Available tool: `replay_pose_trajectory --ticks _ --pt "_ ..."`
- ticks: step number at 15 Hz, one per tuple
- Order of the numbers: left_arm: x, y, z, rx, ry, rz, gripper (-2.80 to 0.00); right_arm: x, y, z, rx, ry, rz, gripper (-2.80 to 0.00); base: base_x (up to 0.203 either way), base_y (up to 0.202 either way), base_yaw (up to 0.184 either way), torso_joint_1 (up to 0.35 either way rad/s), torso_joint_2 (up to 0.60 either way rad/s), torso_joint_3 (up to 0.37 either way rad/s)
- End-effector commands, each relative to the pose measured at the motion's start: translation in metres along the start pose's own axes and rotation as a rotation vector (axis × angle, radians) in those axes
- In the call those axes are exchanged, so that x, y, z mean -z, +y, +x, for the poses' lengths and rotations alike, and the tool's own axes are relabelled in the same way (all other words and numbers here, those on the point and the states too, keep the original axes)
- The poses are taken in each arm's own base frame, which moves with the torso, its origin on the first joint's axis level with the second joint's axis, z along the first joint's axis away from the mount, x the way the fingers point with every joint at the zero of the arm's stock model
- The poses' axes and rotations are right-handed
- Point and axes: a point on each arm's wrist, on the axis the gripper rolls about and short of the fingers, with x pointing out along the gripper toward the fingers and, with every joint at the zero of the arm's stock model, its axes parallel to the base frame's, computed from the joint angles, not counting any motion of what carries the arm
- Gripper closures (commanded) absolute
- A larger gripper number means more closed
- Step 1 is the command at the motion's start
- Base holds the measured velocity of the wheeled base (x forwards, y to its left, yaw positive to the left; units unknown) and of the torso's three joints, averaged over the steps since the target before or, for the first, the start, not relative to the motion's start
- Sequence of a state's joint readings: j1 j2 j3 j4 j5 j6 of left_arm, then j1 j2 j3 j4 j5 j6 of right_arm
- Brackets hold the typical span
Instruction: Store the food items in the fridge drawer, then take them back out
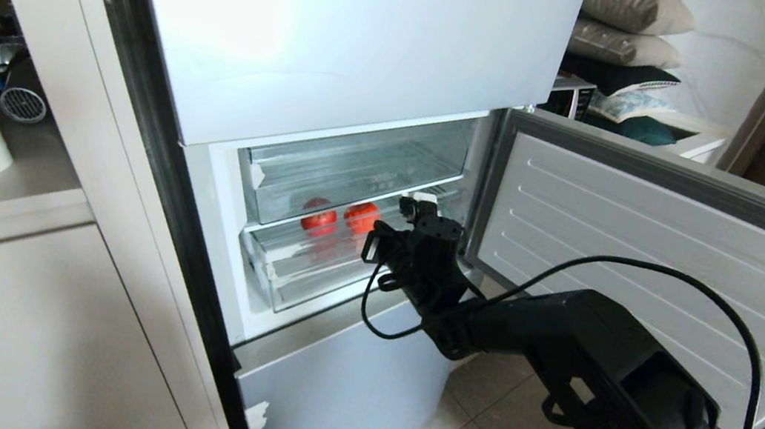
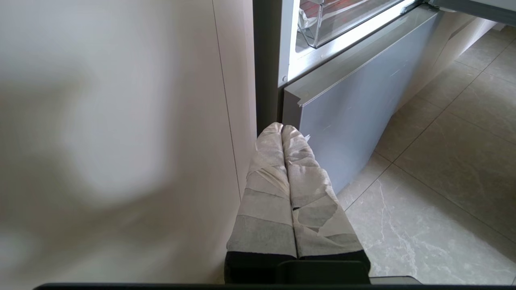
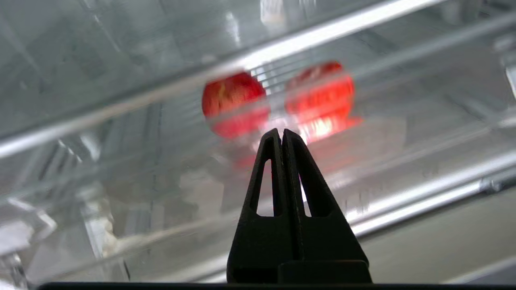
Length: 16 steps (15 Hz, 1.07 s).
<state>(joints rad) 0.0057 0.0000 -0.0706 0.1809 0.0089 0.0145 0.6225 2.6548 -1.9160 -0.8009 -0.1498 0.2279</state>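
The right tool point(image 3: 282, 133) has its two black fingers pressed together with nothing between them. In the head view it reaches into the open middle section of the fridge and sits at the right end of the lower drawer's point(image 1: 283, 283) front lip; whether it touches the plastic I cannot tell. The left tool point(image 2: 282, 129), its taped fingers also pressed together and empty, hangs low by the cabinet side, near the bottom fridge door point(image 2: 346, 121) and the tiled floor point(image 2: 451, 169), and takes no part.

Both fruits are inside the lower drawer, toward its back. They sit side by side and close together: the red fruit point(image 3: 236, 104) nearer the drawer's left end and the orange-red fruit point(image 3: 320, 98) beside it, on the tool's side. The upper drawer point(image 1: 352, 165) hangs over them and is empty as far as can be seen. The fridge door point(image 1: 654, 253) stands swung wide on the right.

The fruit looks stored, and the drawer stands only partly out, so the step in hand is probably moving the drawer by its lip, though which way is unclear. To do it well, the closed tip should bear squarely on the thick lip, not on the thin clear wall. The force should run straight along the runners, since a push at one end could skew the tray and jam it. A slow, steady stroke should keep the round fruit from rolling.
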Motion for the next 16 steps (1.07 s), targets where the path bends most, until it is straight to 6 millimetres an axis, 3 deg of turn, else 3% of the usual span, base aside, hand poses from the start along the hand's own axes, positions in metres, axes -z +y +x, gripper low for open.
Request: replay_pose_trajectory --ticks 1,4,7,9,12,16 --pt "0.0 0.0 0.0 -0.001 0.002 -0.001 0.0 0.004 0.001 -0.01 0.017 0.044 -0.005 0.0 0.0 0.0 0.0 0.0 0.0 0.0" --pt "0.0 0.0 0.0 -0.001 0.003 0.001 0.0 0.002 0.008 -0.036 0.027 0.098 -0.018 0.0 0.0 0.0 0.0 0.0 0.0 0.0" --pt "0.0 0.0 0.0 -0.001 0.003 -0.001 0.0 -0.03 0.02 -0.086 0.025 0.137 -0.03 0.0 0.0 0.0 0.0 0.0 0.0 0.0" --pt "0.0 0.0 0.0 -0.001 0.003 -0.001 0.0 -0.062 0.025 -0.137 0.013 0.161 -0.038 0.0 0.0 0.0 0.0 0.0 0.0 0.0" --pt "0.0 0.0 0.0 -0.001 0.003 -0.001 0.0 -0.112 0.026 -0.235 -0.017 0.146 -0.043 0.0 0.0 0.0 0.0 0.0 0.0 0.0" --pt "0.0 0.0 0.0 -0.001 0.003 0.0 0.0 -0.126 -0.008 -0.362 0.106 0.091 -0.094 0.0 0.0 0.0 0.0 0.0 0.0 0.0"
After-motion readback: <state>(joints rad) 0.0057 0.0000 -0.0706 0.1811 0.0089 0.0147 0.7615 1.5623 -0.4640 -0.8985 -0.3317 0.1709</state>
